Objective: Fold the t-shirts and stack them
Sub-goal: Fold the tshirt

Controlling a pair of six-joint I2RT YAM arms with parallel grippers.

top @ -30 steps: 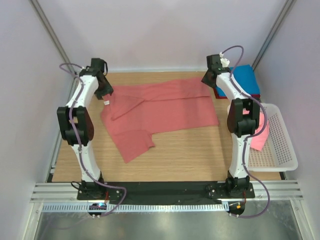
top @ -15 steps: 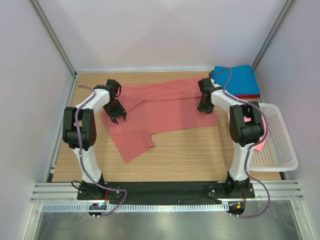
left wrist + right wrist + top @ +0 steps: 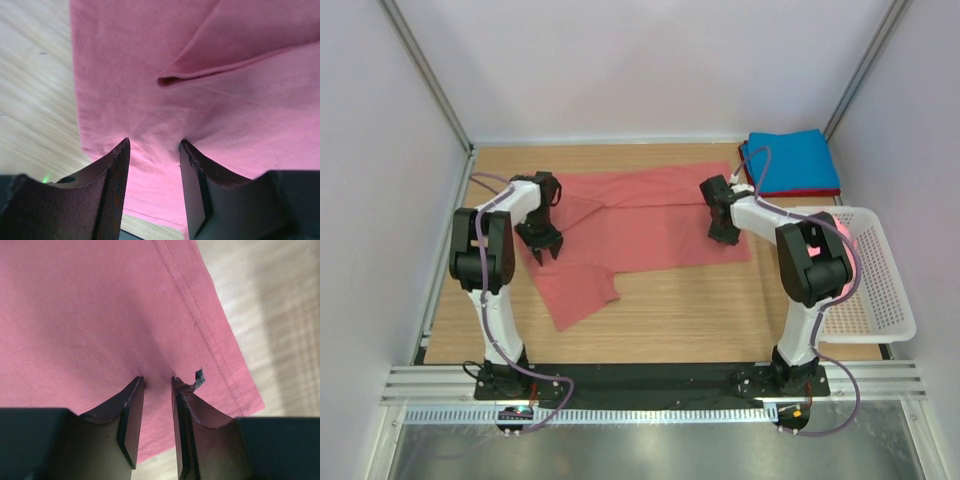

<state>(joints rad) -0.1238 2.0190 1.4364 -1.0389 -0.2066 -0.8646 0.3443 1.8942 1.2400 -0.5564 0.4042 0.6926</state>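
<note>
Salmon-red t-shirt (image 3: 650, 215) cloth puckers between the parted fingers of the left end effector (image 3: 153, 145), which is released, with its tips pressed on the shirt near the left edge. The right end effector (image 3: 156, 380) has its tips down beside the stitched hem at the shirt's right edge with a narrow gap between them; I cannot tell whether a fold is nipped. The shirt lies spread across the upper middle of the worktop (image 3: 700, 310). At upper right, a folded blue t-shirt (image 3: 790, 165) rests on a dark red t-shirt (image 3: 812, 193).
</note>
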